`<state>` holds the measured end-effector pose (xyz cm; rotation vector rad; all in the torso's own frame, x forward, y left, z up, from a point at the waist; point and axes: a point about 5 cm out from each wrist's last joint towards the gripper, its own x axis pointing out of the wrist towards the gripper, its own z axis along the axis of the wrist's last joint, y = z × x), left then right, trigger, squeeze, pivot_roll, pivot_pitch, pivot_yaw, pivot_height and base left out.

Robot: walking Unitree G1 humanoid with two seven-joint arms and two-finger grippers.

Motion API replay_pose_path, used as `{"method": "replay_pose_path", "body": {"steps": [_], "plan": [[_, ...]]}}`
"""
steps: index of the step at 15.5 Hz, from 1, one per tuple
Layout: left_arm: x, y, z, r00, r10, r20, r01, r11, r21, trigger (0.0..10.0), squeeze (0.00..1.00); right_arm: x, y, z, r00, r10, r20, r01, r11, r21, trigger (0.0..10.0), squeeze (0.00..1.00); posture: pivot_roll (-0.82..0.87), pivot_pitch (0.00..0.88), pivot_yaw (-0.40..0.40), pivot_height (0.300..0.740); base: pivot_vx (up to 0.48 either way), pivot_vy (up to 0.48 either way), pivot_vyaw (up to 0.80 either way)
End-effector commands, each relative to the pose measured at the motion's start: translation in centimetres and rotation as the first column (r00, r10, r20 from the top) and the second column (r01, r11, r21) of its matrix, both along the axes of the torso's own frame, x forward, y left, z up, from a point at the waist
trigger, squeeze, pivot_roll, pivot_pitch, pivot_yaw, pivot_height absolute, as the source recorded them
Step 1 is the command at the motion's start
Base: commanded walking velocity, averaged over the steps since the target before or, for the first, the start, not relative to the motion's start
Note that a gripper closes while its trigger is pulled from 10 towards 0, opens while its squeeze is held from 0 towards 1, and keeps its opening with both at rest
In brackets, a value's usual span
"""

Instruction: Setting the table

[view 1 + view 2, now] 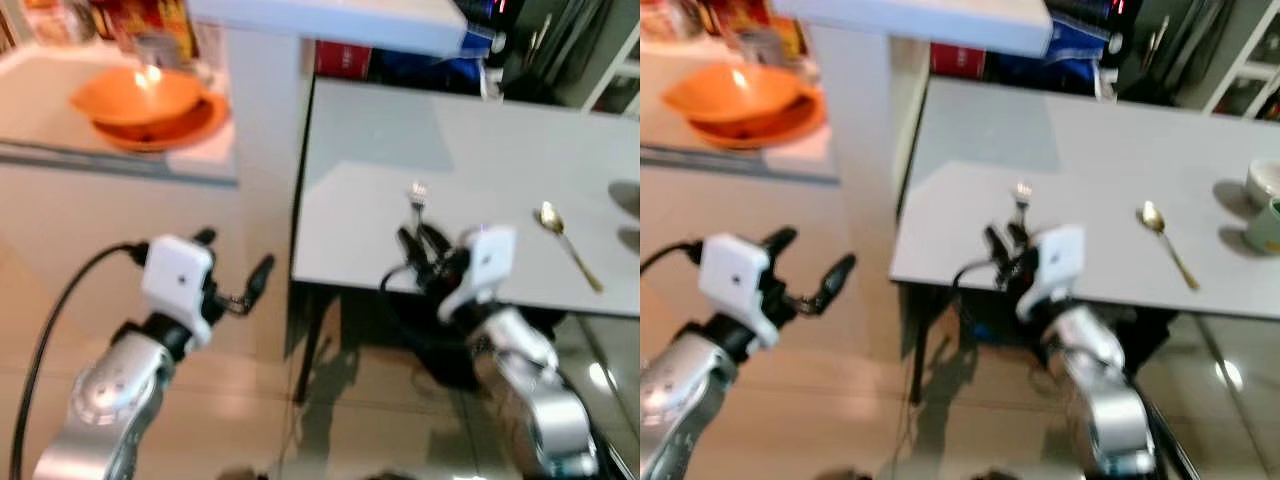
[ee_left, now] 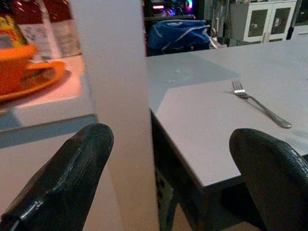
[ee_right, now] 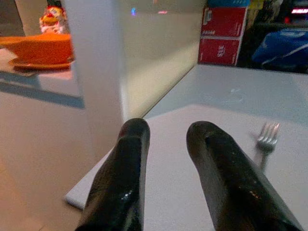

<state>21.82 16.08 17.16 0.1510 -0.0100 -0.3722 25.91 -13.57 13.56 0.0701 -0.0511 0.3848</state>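
Observation:
A silver fork (image 1: pixel 417 195) lies on the grey table (image 1: pixel 500 140) near its front left corner. My right gripper (image 1: pixel 418 240) hovers at the table's front edge just short of the fork (image 3: pixel 264 139), its fingers (image 3: pixel 132 163) a narrow gap apart with nothing between them. A gold spoon (image 1: pixel 570 245) lies to the right of the fork. An orange bowl (image 1: pixel 140 92) sits on an orange plate (image 1: pixel 190 125) on the counter to the left. My left gripper (image 1: pixel 235 255) is open in the air, below the counter and left of the table.
A white pillar (image 2: pixel 110 72) stands between the counter (image 1: pixel 60 140) and the table. A white bowl (image 1: pixel 1265 183) and a green mug (image 1: pixel 1268 225) sit at the table's right edge. Red boxes (image 3: pixel 221 36) and a blue bag (image 2: pixel 178 33) lie beyond. Tiled floor is below.

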Motion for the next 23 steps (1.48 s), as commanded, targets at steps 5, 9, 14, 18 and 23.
{"method": "replay_pose_path", "body": {"steps": [5, 9, 14, 18, 23], "plan": [[2.1, -1.1, 1.9, 0.996, -0.031, 0.082, 0.024, 0.996, 0.081, 10.0, 0.00, 0.9, 0.8, 1.8, 0.998, -0.052, -0.021, 0.052, 0.998, 0.034, 10.0, 1.00, 0.10, 0.014, -0.035, 0.740, 0.000, 0.480, 0.00], [3.1, -1.4, 3.1, 0.991, 0.004, 0.130, -0.014, 0.997, 0.071, 10.0, 0.00, 2.3, 1.8, 3.8, 0.999, -0.033, 0.017, 0.031, 0.995, 0.098, 10.0, 1.00, 0.12, 0.003, -0.050, 0.740, 0.000, 0.480, 0.00], [4.6, -0.5, 4.4, 0.982, 0.085, 0.166, -0.096, 0.993, 0.061, 10.0, 0.00, 4.1, 2.0, 5.6, 0.999, -0.044, 0.007, 0.042, 0.989, 0.144, 10.0, 1.00, 0.13, 0.007, -0.071, 0.740, 0.000, 0.480, 0.00], [5.0, 0.0, 4.6, 0.976, 0.154, 0.151, -0.165, 0.985, 0.059, 10.0, 0.00, 5.5, 2.4, 5.8, 0.994, -0.107, -0.032, 0.107, 0.994, -0.018, 10.0, 0.29, 0.14, 0.006, -0.082, 0.740, 0.000, 0.000, 0.00], [5.3, -0.1, 5.3, 0.974, 0.149, 0.168, -0.159, 0.986, 0.048, 10.0, 0.00, 6.6, 1.4, 6.6, 0.980, -0.196, -0.037, 0.198, 0.980, 0.035, 10.0, 0.00, 0.14, 0.006, -0.082, 0.740, 0.383, 0.000, 0.00]]}}
